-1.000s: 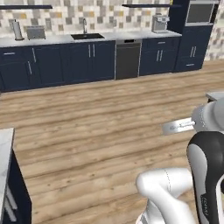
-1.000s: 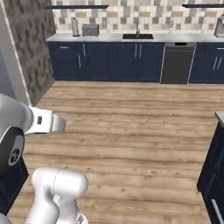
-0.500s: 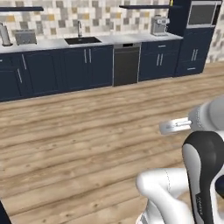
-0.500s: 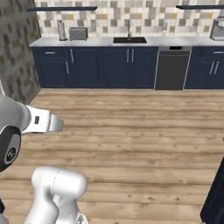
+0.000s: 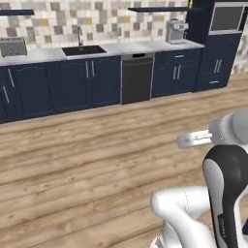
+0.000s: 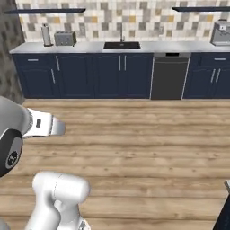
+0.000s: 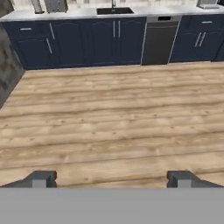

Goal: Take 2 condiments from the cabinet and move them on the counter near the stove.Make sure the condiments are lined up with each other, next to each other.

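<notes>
My gripper [image 7: 112, 180] is open in the hand view, its two dark fingertips [image 7: 43, 179] far apart with only wooden floor between them. It hangs well back from the far kitchen wall. The cabinet, a thin dark navy wall shelf [image 5: 160, 8], runs above the white counter [image 5: 121, 48]; it also shows in the right base view as a shelf [image 6: 202, 9]. A tiny yellowish shape [image 5: 190, 4] sits at that shelf's right end, too small to identify. The stove is out of view.
Along the far wall stand navy base units [image 6: 90, 74], a sink [image 5: 87, 49], a dishwasher [image 6: 168, 76], a toaster [image 6: 65, 38], a coffee machine [image 5: 175, 31] and a wall oven [image 5: 225, 19]. A second shelf [image 6: 45, 11] hangs at the left. Wide wooden floor [image 7: 112, 118] lies between.
The whole picture has shifted: the far wall of units has grown larger and slid left, so the base has moved. The arm's pose and the open jaws look unchanged.
</notes>
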Robot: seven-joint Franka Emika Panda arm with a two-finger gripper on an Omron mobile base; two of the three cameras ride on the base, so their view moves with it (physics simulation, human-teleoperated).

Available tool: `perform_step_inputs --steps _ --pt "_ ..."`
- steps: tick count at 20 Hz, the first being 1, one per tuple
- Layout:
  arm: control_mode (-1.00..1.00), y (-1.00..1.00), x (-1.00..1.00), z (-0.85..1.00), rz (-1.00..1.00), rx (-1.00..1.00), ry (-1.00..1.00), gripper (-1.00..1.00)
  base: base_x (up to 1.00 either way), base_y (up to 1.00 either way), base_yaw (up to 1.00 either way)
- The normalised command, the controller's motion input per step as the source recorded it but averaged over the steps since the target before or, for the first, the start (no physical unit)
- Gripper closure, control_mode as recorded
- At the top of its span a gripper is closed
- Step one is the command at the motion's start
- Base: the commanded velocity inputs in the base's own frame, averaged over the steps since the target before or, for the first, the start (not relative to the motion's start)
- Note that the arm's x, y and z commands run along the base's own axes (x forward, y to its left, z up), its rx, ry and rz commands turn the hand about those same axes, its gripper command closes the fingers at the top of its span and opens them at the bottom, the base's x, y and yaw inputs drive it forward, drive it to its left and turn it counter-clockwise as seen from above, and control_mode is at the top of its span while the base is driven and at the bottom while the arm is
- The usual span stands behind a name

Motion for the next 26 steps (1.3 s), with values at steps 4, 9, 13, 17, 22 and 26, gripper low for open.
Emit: perform_step_inputs --steps 4,9,13,17,22,26 --pt "1.00 0.00 0.00 0.00 0.00 0.00 0.00 -1.00 1.00 -0.47 -0.12" --pt "1.00 0.00 0.00 0.00 0.00 0.00 0.00 -1.00 1.00 -0.45 -0.11" --pt "1.00 0.00 0.00 0.00 0.00 0.00 0.00 -1.00 1.00 -0.43 -0.13" --pt "1.00 0.00 0.00 0.00 0.00 0.00 0.00 -1.00 1.00 -0.40 -0.28" --pt "1.00 0.00 0.00 0.00 0.00 0.00 0.00 -1.00 1.00 -0.40 -0.31" --pt "1.00 0.00 0.00 0.00 0.00 0.00 0.00 -1.00 1.00 -0.53 -0.12"
